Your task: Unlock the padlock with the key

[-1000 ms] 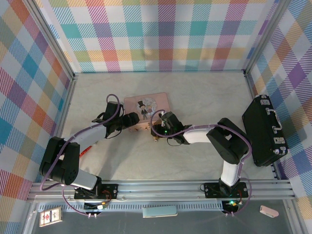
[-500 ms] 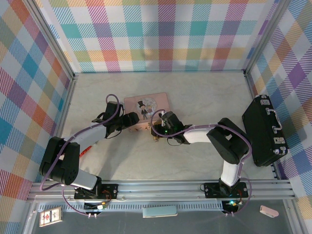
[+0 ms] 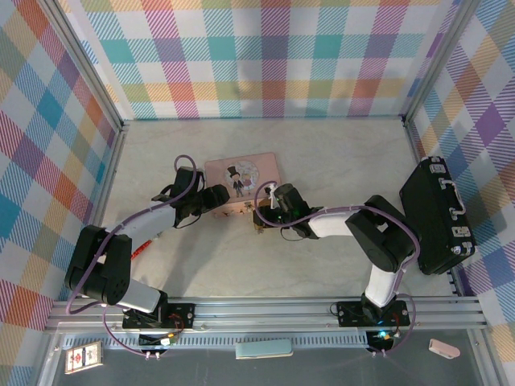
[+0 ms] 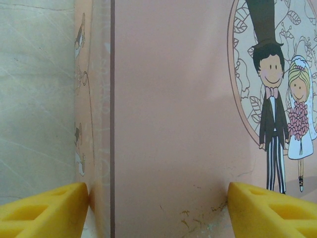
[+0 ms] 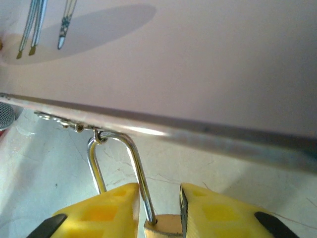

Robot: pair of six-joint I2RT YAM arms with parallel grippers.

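Closed right end effector (image 5: 158, 201) tighter, now pinching padlock (image 5: 162, 229). Keeps left end effector (image 4: 158, 201) spread over tin (image 4: 173, 99). Needs key next.

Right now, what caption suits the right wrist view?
Right end effector brackets the padlock, its shackle hooked to the pink tin.

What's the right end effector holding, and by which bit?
The padlock, by its brass body just below the shackle, though firm contact cannot be told.
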